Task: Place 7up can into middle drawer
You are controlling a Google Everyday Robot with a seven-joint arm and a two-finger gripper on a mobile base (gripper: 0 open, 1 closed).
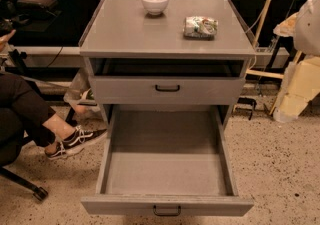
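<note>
**Dented 7up can (200, 27) waits on the grey tabletop (125, 31) above the open middle drawer (167, 169).**

The end effector is near the right edge, partly hidden by the pale arm bulk, so its opening and load cannot be told. The crumpled, thin-walled can lies on its side, right of a smooth white bowl (155, 1). A gentle grasp across its flattened body seems soundest before lowering it into the deep, flat-bottomed matte box.
</note>
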